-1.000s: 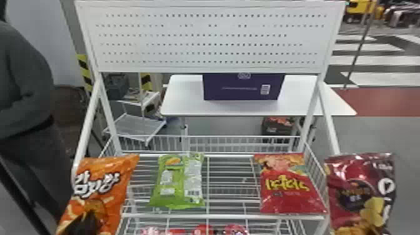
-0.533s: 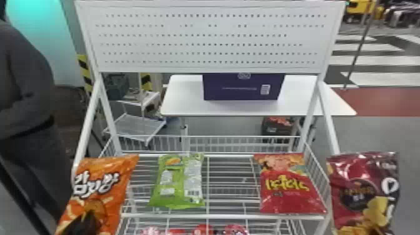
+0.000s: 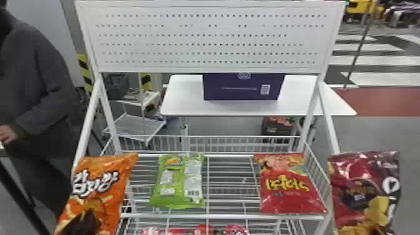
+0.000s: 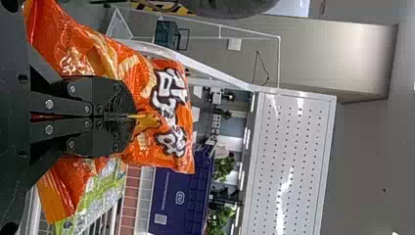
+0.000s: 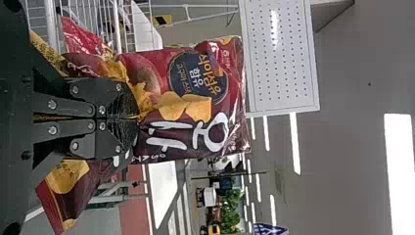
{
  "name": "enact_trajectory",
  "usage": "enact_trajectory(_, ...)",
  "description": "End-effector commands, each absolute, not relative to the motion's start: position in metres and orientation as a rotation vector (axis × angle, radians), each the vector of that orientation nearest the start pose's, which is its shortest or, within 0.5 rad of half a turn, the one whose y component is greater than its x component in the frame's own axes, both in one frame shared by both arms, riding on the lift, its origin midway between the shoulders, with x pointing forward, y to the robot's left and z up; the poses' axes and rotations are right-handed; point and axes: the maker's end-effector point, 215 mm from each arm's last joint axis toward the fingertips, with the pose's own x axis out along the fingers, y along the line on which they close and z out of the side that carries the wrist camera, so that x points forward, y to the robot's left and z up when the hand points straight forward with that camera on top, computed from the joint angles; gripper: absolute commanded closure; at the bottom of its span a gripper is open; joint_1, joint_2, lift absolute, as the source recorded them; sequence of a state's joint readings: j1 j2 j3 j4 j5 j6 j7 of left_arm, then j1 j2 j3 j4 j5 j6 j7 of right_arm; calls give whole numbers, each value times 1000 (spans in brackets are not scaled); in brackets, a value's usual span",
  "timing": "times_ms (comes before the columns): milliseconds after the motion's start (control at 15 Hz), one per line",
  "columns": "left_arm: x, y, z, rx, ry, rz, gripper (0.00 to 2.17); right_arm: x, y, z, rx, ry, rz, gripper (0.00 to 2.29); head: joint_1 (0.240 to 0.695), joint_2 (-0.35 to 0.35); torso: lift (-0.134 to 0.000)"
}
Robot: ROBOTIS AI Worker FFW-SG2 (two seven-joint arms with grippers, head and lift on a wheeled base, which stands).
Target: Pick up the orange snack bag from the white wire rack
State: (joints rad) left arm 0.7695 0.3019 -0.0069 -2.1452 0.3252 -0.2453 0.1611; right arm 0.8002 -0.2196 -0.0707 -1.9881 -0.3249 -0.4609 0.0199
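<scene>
Looking at the orange plastic snack bag with white lettering (image 3: 117,175), it's up at the left end of the white wire rack (image 3: 225,216), upright with a bit of a tilt, and overlapping the left frame post from the head camera. The left gripper (image 3: 82,222) has its two flat black fingers clamped on it, and in the left wrist view the bag spreads out past both sides of them, kinda crinkled

Other arm's got its hands full too: the right gripper (image 5: 138,117) has its fingers pinched on a shiny maroon chip bag with yellow chips printed on it (image 3: 359,193), over at the rack's right end

Between those two, a light green snack bag (image 3: 175,181) lies on the upper wire shelf, left of the middle, and a bright red one with yellow lettering (image 3: 287,193) lies near the right side. Some red packs (image 3: 234,229) sit on the level below. Up top there's a white perforated panel (image 3: 212,40), and behind the rack a white table (image 3: 184,106) with a dark purple box (image 3: 237,90) on it
</scene>
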Motion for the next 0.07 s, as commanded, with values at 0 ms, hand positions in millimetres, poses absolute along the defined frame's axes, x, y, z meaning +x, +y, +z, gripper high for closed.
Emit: enact_trajectory(0, 374, 272, -324, -112, -12, 11, 2145, 343, -300, -338, 97, -85, 4, 2098, 499, 0, 0)
